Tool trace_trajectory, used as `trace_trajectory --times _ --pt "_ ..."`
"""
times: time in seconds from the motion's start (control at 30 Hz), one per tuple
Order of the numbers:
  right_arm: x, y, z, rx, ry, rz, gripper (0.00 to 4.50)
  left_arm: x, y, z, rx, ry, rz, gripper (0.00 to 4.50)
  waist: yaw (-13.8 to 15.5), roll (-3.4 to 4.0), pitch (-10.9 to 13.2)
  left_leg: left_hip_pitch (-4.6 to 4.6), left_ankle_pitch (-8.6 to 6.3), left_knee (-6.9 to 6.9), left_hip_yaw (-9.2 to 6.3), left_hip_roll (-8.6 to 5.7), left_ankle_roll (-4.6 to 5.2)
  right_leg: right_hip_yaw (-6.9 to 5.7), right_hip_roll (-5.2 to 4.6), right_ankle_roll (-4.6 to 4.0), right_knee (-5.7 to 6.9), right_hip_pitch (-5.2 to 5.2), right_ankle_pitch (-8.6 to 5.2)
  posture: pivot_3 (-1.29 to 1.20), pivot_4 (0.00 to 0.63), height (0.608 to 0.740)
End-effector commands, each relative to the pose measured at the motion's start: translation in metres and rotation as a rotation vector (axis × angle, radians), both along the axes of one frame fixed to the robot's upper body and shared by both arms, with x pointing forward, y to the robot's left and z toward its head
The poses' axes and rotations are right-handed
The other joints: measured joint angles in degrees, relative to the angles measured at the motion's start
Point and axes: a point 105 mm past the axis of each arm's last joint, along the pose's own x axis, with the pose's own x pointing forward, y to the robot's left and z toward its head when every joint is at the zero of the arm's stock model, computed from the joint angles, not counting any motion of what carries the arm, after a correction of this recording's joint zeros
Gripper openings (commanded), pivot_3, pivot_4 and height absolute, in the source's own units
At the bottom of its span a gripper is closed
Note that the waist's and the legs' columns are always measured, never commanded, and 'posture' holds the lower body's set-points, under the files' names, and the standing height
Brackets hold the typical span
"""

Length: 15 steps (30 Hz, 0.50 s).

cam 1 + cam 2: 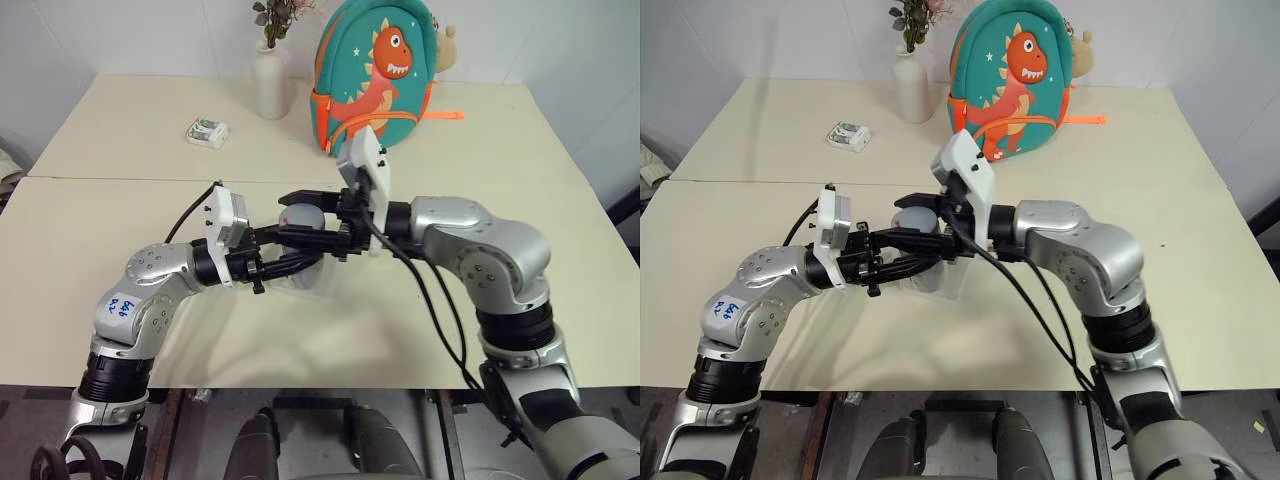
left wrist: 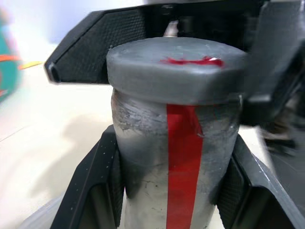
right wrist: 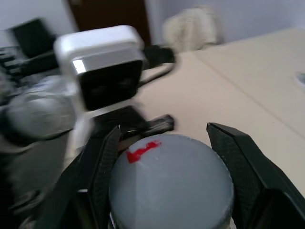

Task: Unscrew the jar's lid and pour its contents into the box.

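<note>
Gripping now: left gripper [image 2: 167,191] shut around the jar [image 2: 176,162]; right gripper [image 3: 167,176] clamped on the lid [image 3: 171,186].
Jar: dull silvery cylinder, scuffed, red stripe; base cut off.
Lid: smooth grey disc, red mark, frame centre.
Box: clear plastic [image 1: 300,280], mostly hidden beneath the grippers.
Contents: hidden.

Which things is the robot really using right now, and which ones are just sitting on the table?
Using:
- jar, held by the left tool
- lid, pinched by the right tool
- box, under the jar

Just sitting there:
- dinosaur backpack
- white vase
- small packet
</note>
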Motion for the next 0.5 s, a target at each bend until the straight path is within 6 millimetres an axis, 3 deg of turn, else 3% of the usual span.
trace_trajectory --times 0.03,0.3,0.5 --pt "-0.019 -0.008 0.02 0.01 -0.05 0.18 2.6 -0.008 -0.004 0.001 0.032 -0.04 -0.127 2.02 -0.1 0.0 0.0 0.01 0.0 0.01 0.0 0.02 0.0 0.0 0.02 0.0 0.0 0.0 0.0 0.0 0.15 0.74" --pt "0.002 -0.02 0.013 -0.051 -0.041 0.194 2.6 -0.001 -0.007 0.0 0.054 -0.088 -0.176 2.02 -0.1 0.0 0.0 0.0 -0.02 0.14 0.02 0.06 0.01 0.04 0.08 0.01 0.05 0.0 0.01 0.0 0.15 0.74" --pt "0.002 -0.02 0.011 -0.049 -0.033 0.193 2.6 -0.001 -0.005 -0.001 0.033 -0.095 -0.151 2.02 0.0 0.0 0.0 -0.01 -0.05 0.15 0.02 0.07 0.01 0.04 0.08 0.02 0.06 0.0 0.01 0.0 0.15 0.74"
